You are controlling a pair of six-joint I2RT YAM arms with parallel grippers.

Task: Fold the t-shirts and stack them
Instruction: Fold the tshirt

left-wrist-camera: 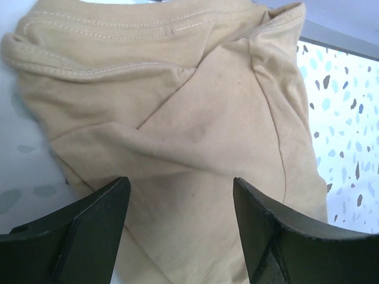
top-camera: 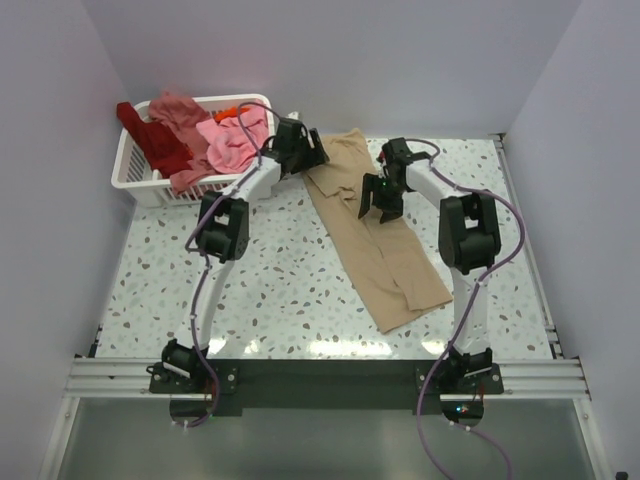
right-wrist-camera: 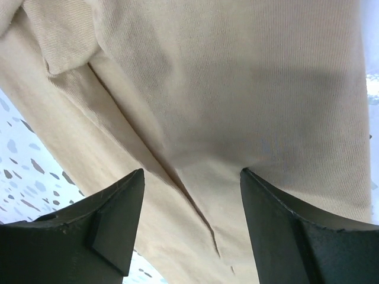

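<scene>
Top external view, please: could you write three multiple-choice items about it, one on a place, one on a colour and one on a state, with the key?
1. Where does the white basket stand on the table?
A. far left corner
B. near right corner
C. between the arm bases

2. What colour is the t-shirt lying on the table?
A. dark blue
B. tan
C. green

3. How is the left claw?
A. shut on the basket rim
B. shut on nothing
C. open above the t-shirt

Key:
1 A, the basket sits at the table's far left.
2 B, the long folded cloth on the table is tan.
3 C, its jaws stand apart over the cloth and hold nothing.
</scene>
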